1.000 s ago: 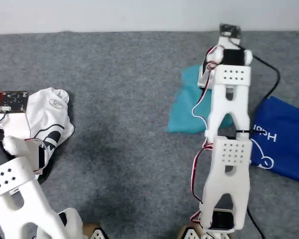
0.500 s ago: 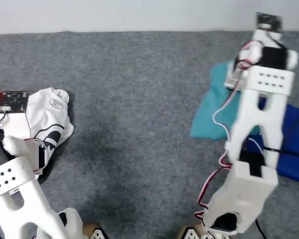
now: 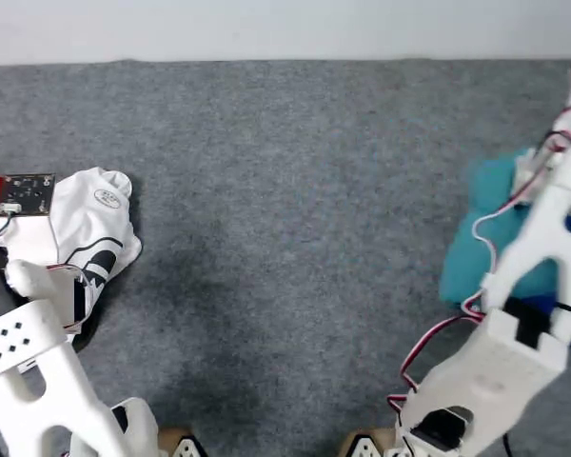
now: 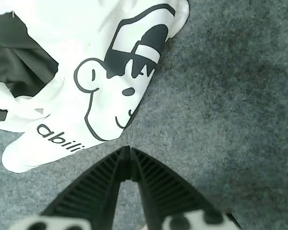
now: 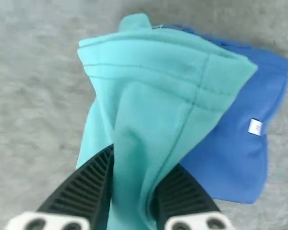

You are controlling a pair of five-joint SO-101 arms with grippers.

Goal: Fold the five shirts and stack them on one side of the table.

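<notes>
— What are we seeing at the right edge of the counter (image 3: 285, 171)?
— We are seeing the right tool (image 5: 143, 160) gripping a bunched teal shirt (image 5: 153, 96), its jaws parted just enough for the cloth pinched between them. The teal shirt is overlapping a blue shirt (image 5: 240, 143) lying on the grey surface.
— And on the left?
— We are looking at the left tool (image 4: 130, 152) pointing down with its jaws pressed together, holding nothing, just beside a crumpled white shirt (image 4: 86, 96) with a cartoon print. That shirt is touching a black garment (image 4: 19, 67).
</notes>
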